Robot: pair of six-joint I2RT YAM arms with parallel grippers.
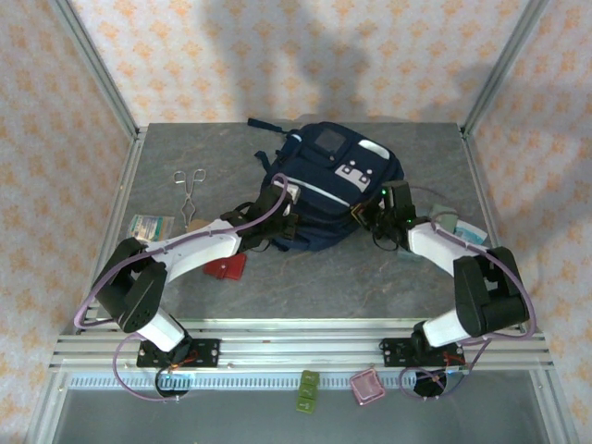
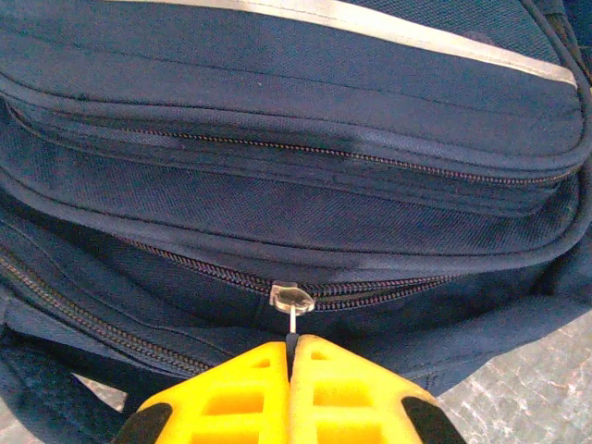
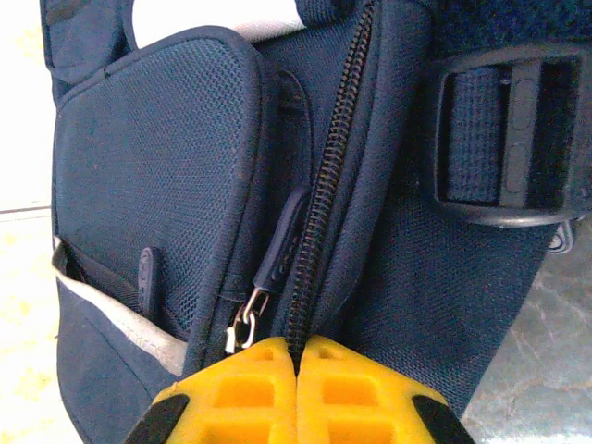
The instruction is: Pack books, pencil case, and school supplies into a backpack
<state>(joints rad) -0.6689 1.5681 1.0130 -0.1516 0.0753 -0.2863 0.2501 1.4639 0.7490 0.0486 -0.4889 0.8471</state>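
Two closed tools: left gripper (image 2: 289,356) pinches the zipper pull (image 2: 292,298), right gripper (image 3: 296,356) pinches the backpack (image 1: 324,190) at its zipper seam.

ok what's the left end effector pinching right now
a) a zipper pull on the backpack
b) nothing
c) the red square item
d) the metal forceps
a, the left end effector is shut on the thin metal zipper pull of the backpack
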